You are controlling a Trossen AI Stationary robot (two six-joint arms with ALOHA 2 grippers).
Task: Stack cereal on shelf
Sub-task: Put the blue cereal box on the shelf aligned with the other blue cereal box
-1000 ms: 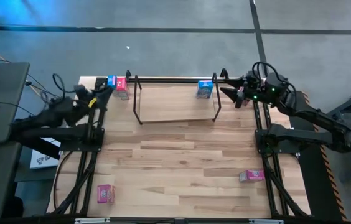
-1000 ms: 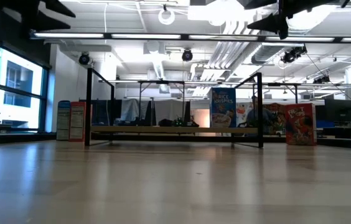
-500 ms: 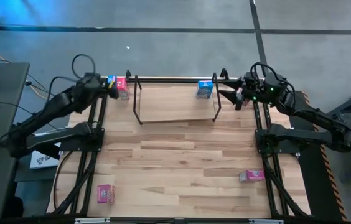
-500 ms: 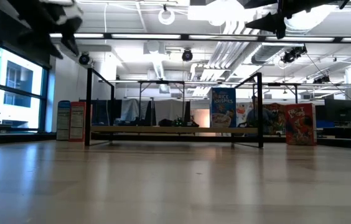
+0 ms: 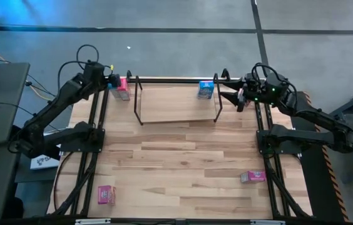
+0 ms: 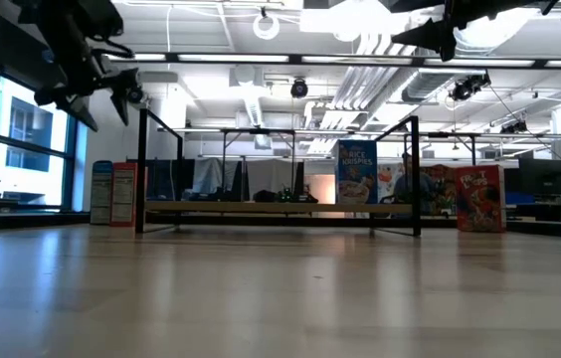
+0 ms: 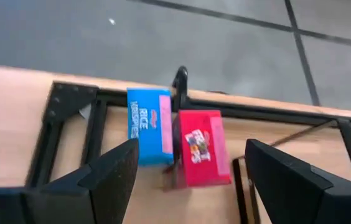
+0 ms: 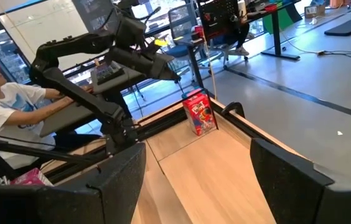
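site: open-plan lab/office | exposed ceiling ducts (image 6: 261, 99); strip lights (image 6: 290, 62); desks (image 8: 350, 28); office chair (image 8: 225, 25)

My two arms, both matte black

I see looping black cables over the left arm (image 5: 57, 109), green indicator lights near the right arm's (image 5: 314, 119) wrist, and broad, wedge-shaped dark fingers (image 7: 110, 180) on each gripper.

Six cereal boxes: two blue (image 5: 205, 90), four pink (image 5: 106, 195) or red. One shelf (image 5: 176, 111). Two arms, each with one gripper.
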